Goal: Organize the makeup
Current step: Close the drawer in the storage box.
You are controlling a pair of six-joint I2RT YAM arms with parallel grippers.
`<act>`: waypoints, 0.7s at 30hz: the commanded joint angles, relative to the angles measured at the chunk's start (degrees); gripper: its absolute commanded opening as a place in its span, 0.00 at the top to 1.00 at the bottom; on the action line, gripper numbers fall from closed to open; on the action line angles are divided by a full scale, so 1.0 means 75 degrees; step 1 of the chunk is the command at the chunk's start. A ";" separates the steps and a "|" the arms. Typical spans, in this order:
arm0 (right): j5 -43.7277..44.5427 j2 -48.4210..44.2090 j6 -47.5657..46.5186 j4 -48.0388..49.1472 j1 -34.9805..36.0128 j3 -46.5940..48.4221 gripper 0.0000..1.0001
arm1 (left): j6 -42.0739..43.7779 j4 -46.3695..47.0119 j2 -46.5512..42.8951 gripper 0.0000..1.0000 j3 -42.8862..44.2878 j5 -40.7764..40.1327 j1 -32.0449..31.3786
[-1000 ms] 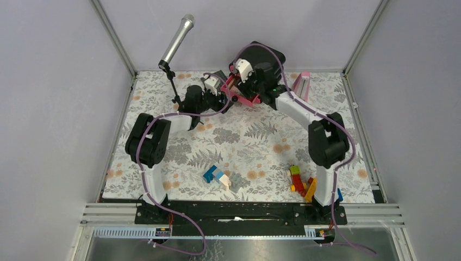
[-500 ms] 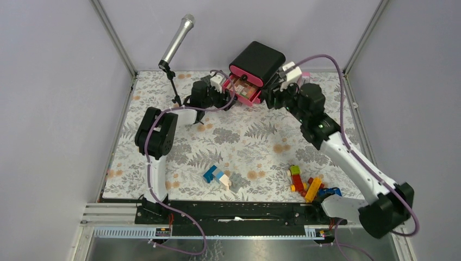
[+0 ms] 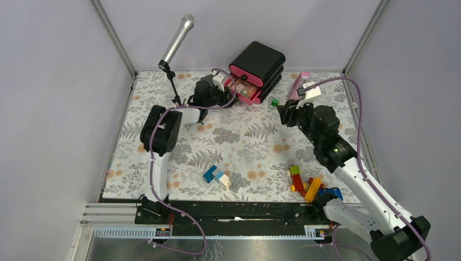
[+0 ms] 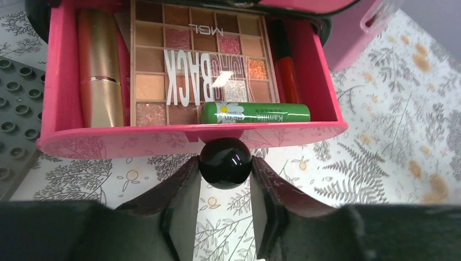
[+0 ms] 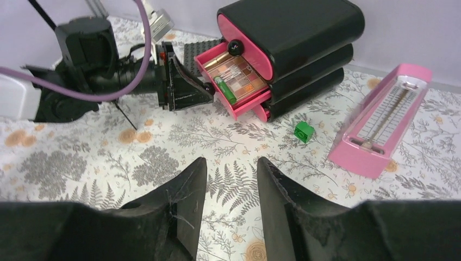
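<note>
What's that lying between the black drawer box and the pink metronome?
One small green building brick, seen best in the right wrist view.

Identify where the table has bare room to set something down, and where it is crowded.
Free: the cloth between the open drawer, the blue-and-white bricks and the brick pile; also the left edge nearer than the microphone stand. Crowded: the far edge, with the left tool on the drawer knob, green brick and metronome.

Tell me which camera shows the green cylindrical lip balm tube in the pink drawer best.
The left wrist view: the green cylindrical lip balm tube lies close up, label legible. The right wrist view shows it small; the top view hardly resolves it.
</note>
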 commanded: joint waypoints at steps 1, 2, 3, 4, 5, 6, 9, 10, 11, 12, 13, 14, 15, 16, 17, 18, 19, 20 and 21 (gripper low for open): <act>0.0807 -0.0370 0.0906 0.0038 0.0047 -0.0130 0.55 | -0.0646 0.1264 0.0214 0.70 0.0355 0.0251 -0.0029; 0.0843 -0.0404 0.1036 0.0102 0.0044 -0.0193 0.55 | -0.0756 0.1416 0.0257 0.73 0.0371 0.0253 -0.0057; 0.0849 -0.0414 0.1145 0.0127 0.0051 -0.0262 0.55 | -0.0873 0.1616 0.0308 0.76 0.0381 0.0270 -0.0079; 0.0848 -0.0413 0.1221 0.0133 0.0049 -0.0312 0.55 | -0.1023 0.1793 0.0354 0.78 0.0399 0.0310 -0.0096; 0.0850 -0.0404 0.1305 0.0134 0.0044 -0.0359 0.55 | -0.1143 0.1970 0.0413 0.80 0.0456 0.0366 -0.0114; 0.0850 -0.0401 0.1359 0.0134 0.0051 -0.0416 0.55 | -0.1270 0.2149 0.0480 0.82 0.0482 0.0394 -0.0131; 0.0840 -0.0422 0.1462 0.0134 0.0049 -0.0540 0.55 | -0.1613 0.2724 0.0653 0.86 0.0570 0.0294 -0.0178; 0.0836 -0.0434 0.1474 0.0134 0.0044 -0.0572 0.55 | -0.1787 0.2932 0.0739 0.86 0.0609 0.0249 -0.0189; 0.0838 -0.0444 0.1483 0.0134 0.0048 -0.0587 0.55 | -0.1930 0.3107 0.0821 0.86 0.0670 0.0206 -0.0202; 0.0849 -0.0462 0.1483 0.0116 0.0051 -0.0613 0.55 | -0.2082 0.3267 0.0924 0.86 0.0747 0.0161 -0.0214; 0.0866 -0.0479 0.1478 0.0096 0.0053 -0.0634 0.55 | -0.2207 0.3406 0.1036 0.86 0.0854 0.0121 -0.0226; 0.0881 -0.0498 0.1467 0.0079 0.0047 -0.0651 0.55 | -0.2315 0.3487 0.1141 0.86 0.0965 0.0088 -0.0242; 0.0893 -0.0524 0.1448 0.0057 0.0048 -0.0674 0.55 | -0.2378 0.3547 0.1255 0.86 0.1088 0.0049 -0.0273; 0.0921 -0.0544 0.1439 0.0043 0.0047 -0.0686 0.55 | -0.2396 0.3549 0.1360 0.86 0.1217 -0.0006 -0.0300; 0.0947 -0.0574 0.1426 0.0030 0.0053 -0.0709 0.55 | -0.2392 0.3527 0.1455 0.86 0.1332 -0.0066 -0.0333; 0.0969 -0.0594 0.1411 0.0020 0.0045 -0.0728 0.55 | -0.2382 0.3464 0.1542 0.86 0.1462 -0.0119 -0.0364; 0.0986 -0.0617 0.1397 0.0007 0.0047 -0.0750 0.54 | -0.2376 0.3427 0.1620 0.86 0.1580 -0.0147 -0.0401; 0.1003 -0.0647 0.1383 -0.0005 0.0045 -0.0770 0.54 | -0.2375 0.3382 0.1746 0.86 0.1723 -0.0168 -0.0429; 0.1032 -0.0672 0.1366 -0.0007 0.0050 -0.0787 0.54 | -0.2385 0.3336 0.1835 0.86 0.1865 -0.0178 -0.0458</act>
